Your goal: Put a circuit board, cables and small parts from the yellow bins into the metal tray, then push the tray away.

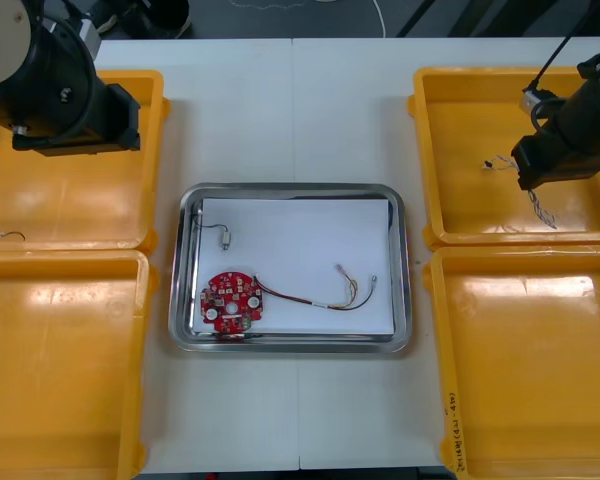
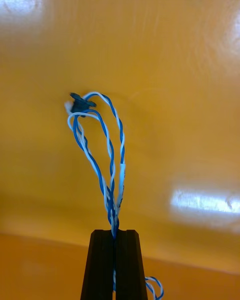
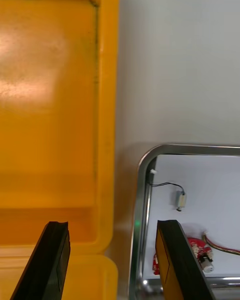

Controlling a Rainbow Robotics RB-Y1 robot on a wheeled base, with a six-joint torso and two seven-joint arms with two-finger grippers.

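Observation:
My right gripper [image 2: 114, 240] is shut on a twisted blue and white cable [image 2: 105, 145], held up above the floor of the far right yellow bin [image 1: 450, 140]. From the front, that cable [image 1: 540, 208] dangles below the right gripper [image 1: 532, 172]. The metal tray [image 1: 405, 260], white inside, holds a round red circuit board [image 1: 230, 299], a red and yellow cable [image 1: 325, 292] and a small metal part [image 1: 225, 235]. My left gripper [image 3: 112, 255] stands open over the far left bin's [image 3: 50, 105] inner rim, beside the tray's corner [image 3: 145, 165].
A near left bin [image 1: 60, 360] and a near right bin [image 1: 530, 350] flank the tray. One small part [image 1: 12, 236] lies in the far left bin [image 1: 150, 160].

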